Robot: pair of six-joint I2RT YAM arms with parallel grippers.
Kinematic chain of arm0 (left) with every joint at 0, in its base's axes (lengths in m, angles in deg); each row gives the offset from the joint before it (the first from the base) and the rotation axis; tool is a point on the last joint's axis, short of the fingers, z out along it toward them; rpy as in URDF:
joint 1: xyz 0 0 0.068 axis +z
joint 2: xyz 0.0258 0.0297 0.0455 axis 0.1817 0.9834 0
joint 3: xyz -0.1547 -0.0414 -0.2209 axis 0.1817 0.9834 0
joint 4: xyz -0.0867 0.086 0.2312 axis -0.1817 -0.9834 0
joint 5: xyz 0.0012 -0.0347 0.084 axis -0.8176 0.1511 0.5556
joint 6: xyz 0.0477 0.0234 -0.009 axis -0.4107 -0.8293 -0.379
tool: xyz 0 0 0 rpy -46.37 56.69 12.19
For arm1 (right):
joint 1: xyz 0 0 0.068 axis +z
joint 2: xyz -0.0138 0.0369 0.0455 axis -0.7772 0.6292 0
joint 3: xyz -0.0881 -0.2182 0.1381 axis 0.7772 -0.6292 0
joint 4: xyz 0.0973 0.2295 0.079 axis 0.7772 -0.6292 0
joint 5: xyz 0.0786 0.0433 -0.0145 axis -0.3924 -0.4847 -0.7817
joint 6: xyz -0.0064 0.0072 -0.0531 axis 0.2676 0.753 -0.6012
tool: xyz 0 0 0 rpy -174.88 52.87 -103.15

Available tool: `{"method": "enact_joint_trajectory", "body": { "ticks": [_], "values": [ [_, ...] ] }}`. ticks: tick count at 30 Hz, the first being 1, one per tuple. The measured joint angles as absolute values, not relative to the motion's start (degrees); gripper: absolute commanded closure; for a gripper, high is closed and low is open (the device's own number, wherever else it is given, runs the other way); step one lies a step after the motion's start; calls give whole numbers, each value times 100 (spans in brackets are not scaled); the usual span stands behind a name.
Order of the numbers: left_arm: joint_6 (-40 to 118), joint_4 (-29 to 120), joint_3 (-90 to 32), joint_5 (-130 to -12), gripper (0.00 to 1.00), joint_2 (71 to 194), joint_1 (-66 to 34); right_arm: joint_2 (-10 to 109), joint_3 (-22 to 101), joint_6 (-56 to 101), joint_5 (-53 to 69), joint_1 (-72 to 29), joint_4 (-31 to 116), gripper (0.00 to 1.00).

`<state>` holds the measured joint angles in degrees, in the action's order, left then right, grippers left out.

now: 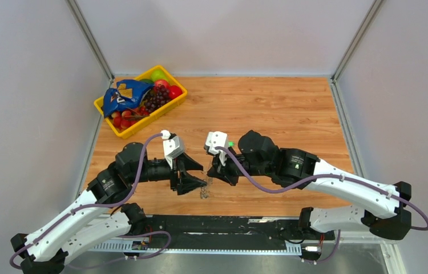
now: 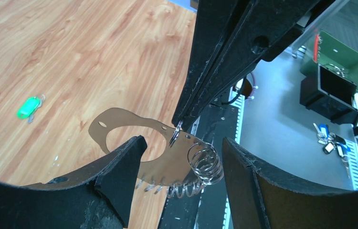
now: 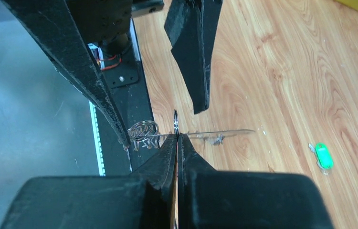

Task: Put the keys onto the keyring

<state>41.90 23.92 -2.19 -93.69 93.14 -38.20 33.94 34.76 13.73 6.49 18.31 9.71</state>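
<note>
The keyring point(image 2: 167, 162) is a flat grey band with a silvery coil along its edge. It hangs between the two grippers high above the table. My right gripper point(image 3: 177, 136) is shut on it, pinching a small wire ring on the band, and it also shows in the top view point(image 1: 212, 170). My left gripper point(image 2: 183, 143) is open, its fingers point(image 2: 120, 176) on either side of the band without clamping it. One small green key tag point(image 2: 29, 107) lies on the wood, and it also shows in the right wrist view point(image 3: 324, 156) and by my right wrist point(image 1: 230, 144).
A yellow basket point(image 1: 173, 107) of fruit with a blue bag stands at the back left. A black rail point(image 1: 229, 225) runs along the table's near edge under the grippers. Grey walls close in the left, back and right sides.
</note>
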Motion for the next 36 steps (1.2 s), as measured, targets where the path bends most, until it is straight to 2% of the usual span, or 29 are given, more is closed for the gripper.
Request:
{"method": "enact_joint_trajectory", "body": {
  "ticks": [17, 23, 26, 30, 36],
  "values": [
    [4162, 2108, -219, -8703, 32, 9231, -3820, 4161, 4057, 1067, 419, 1833, -989, 100],
    [4223, 2232, -160, -8932, 37, 9253, -3820, 4360, 4239, 991, 467, 1833, -1225, 100],
    [4348, 2403, -47, -9111, 45, 9312, -3820, 4365, 4374, 960, 432, 1833, -1311, 100],
    [4566, 2768, 207, -9406, 47, 9384, -3822, 4378, 4612, 930, 293, 1833, -1337, 100],
    [4820, 3183, 432, -9706, 57, 9478, -3822, 4459, 4770, 912, 120, 1833, -1365, 100]
  ]
}}
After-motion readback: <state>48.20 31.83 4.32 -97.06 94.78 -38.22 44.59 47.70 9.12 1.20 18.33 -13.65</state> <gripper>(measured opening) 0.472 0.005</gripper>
